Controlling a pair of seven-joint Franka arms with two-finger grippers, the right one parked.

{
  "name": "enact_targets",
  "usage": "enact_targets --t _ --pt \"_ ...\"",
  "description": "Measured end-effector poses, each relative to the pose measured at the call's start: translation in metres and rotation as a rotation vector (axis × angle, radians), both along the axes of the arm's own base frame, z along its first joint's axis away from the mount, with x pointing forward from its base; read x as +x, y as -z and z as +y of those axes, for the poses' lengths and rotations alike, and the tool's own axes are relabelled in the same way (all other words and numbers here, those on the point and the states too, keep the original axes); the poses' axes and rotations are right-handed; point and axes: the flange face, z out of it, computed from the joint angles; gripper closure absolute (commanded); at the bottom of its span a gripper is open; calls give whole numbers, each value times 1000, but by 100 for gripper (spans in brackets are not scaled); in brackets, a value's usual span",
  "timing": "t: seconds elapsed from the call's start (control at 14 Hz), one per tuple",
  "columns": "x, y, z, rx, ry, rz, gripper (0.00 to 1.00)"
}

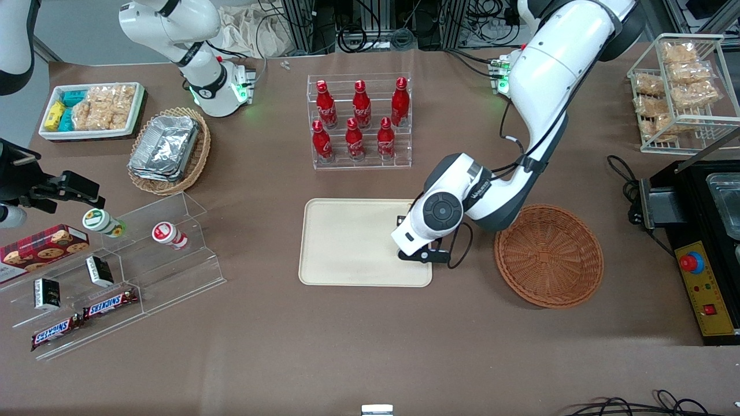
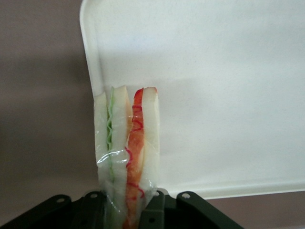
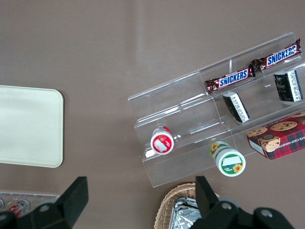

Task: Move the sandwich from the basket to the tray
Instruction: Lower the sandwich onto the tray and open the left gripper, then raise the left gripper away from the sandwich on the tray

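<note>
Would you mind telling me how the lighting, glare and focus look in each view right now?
Front view: even overhead light, sharp, soft shadows beside the basket and under the gripper at the tray edge. Left wrist view: the sandwich wrap glints, the tray looks bright and washed out, and the fingers are dark. Right wrist view: faint reflections on the clear acrylic shelf.

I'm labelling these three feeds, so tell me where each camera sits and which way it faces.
Front view: high above the table, looking down at tray, empty basket and both arms.
Left wrist view: on the working arm, looking down past the hand, shut on the sandwich, over the tray's edge.
Right wrist view: on the parked arm, looking down at the snack rack.
All three share the tray.
</note>
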Motion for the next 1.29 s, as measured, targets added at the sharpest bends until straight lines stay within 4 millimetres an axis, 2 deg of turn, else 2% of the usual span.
enact_targets --t 0.43,0.5,0.64,0.79,0.86,1.14,1.29 --pt "-2 18 1 -3 14 -35 100" --pt "-2 23 1 -3 17 -40 97" --pt "-2 34 1 2 25 -41 62" --pt "-4 39 0 5 31 -39 17" --pt "-5 39 -1 4 33 -39 0" --pt "-5 39 -3 4 34 -41 0" --pt "3 24 -1 7 15 -53 0"
